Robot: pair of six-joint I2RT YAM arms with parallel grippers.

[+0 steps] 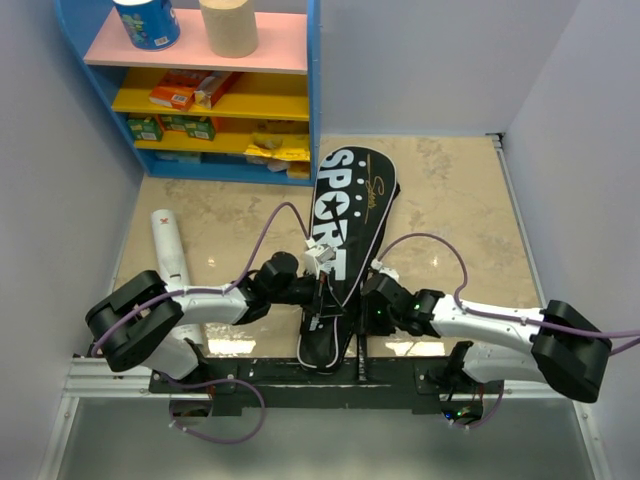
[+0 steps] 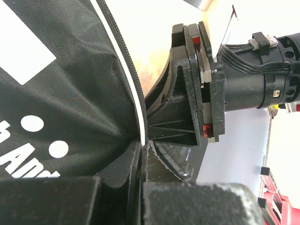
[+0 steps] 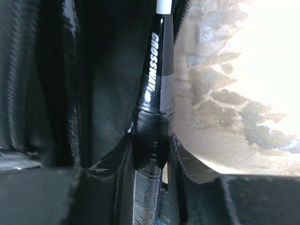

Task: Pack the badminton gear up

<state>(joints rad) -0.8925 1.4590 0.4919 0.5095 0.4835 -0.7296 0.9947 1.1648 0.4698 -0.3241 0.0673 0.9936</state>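
right pincer (image 3: 150, 152) grips the racket handle (image 3: 157, 89) (black bag (image 3: 108, 70) just beside it)

The head of the racket (image 3: 157, 93) was concealed by the bag (image 1: 345, 230); its handle end was cut off at the right wrist view's lower edge.

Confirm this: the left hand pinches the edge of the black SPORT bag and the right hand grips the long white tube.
Not the tube. The right hand grips a black racket handle, shown in the right wrist view; the white tube lies on the table by the left arm. The left hand does pinch the SPORT bag at its edge.
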